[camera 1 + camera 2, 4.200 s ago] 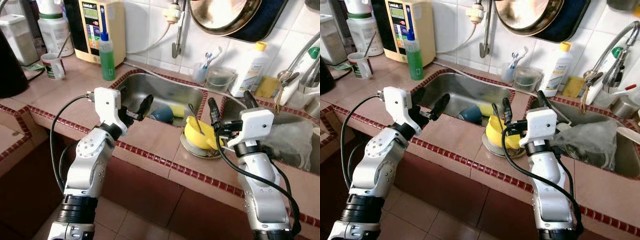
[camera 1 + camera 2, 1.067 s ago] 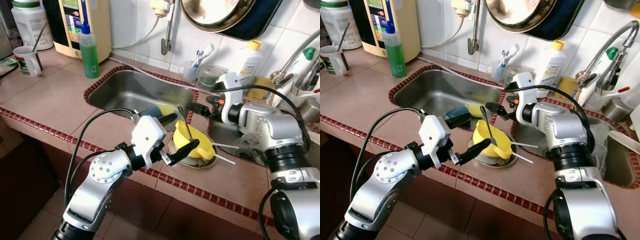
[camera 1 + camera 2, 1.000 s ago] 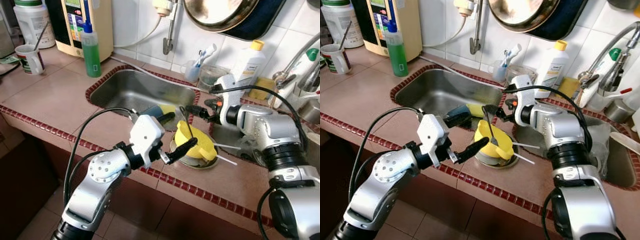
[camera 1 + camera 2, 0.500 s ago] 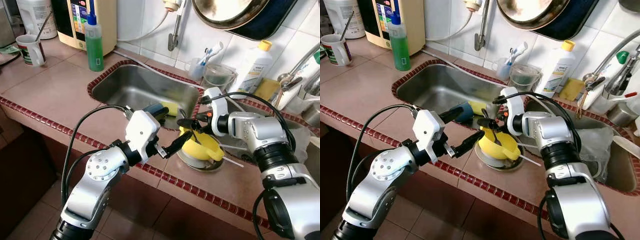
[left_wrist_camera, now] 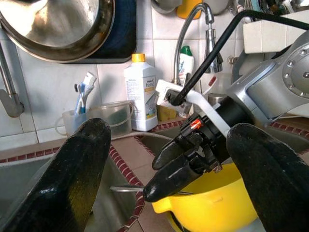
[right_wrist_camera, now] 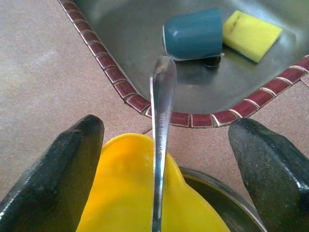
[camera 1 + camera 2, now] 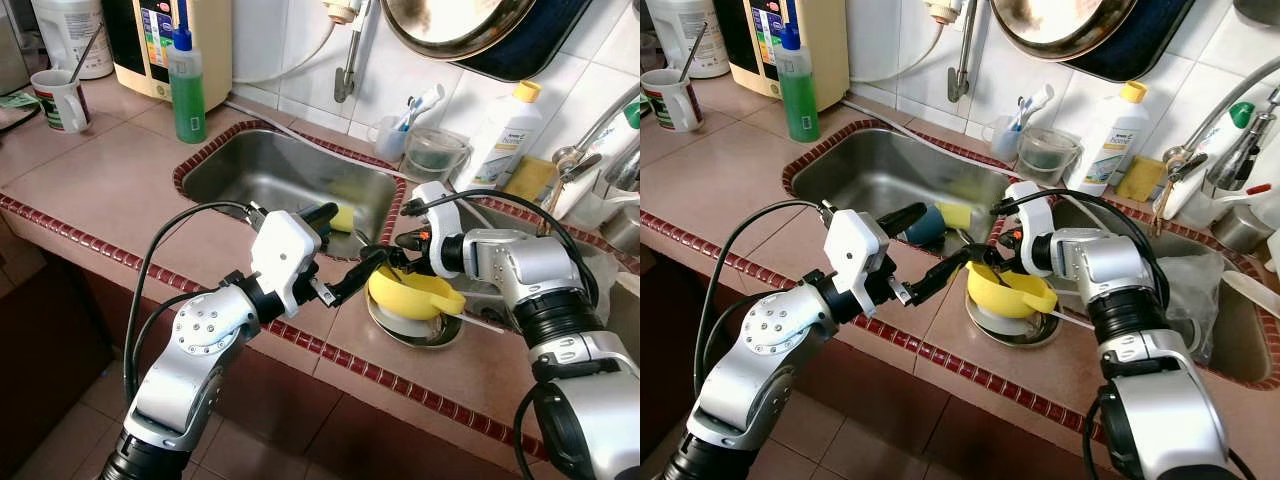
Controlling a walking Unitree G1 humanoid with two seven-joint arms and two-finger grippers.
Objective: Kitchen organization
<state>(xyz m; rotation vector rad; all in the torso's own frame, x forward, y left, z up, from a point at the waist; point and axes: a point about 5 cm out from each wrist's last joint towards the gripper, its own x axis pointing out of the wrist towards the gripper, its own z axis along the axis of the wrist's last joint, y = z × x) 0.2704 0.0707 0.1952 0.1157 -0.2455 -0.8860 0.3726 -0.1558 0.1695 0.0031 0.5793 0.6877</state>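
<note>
My left gripper (image 7: 340, 250) hangs over the front edge of the tiled counter (image 7: 110, 190), just beside the near right corner of the left steel sink (image 7: 270, 180), its two black fingers spread wide with nothing between them. Half a second ago it sat in practically the same spot; it is now at rest. In that sink lie a blue-grey plastic cup (image 6: 193, 33) on its side and a flat yellow sponge (image 6: 252, 35), near each other by the drain. The bigger change is on my right: my right gripper (image 6: 164, 145) has swung in from above the right-hand sink (image 7: 1215, 300) and come down to the rim of the yellow bowl, which rests tilted in a shallow steel dish (image 7: 420, 330) on the strip of counter between the two sinks. Its fingers are parted wide on either side of the long steel spoon (image 6: 161, 106), whose handle rises out of the bowl and points over the sink edge toward the cup; they do not touch it yet. I judge the spoon is my target, and closing on the handle comes next. What else the bowl holds I cannot tell.
</note>
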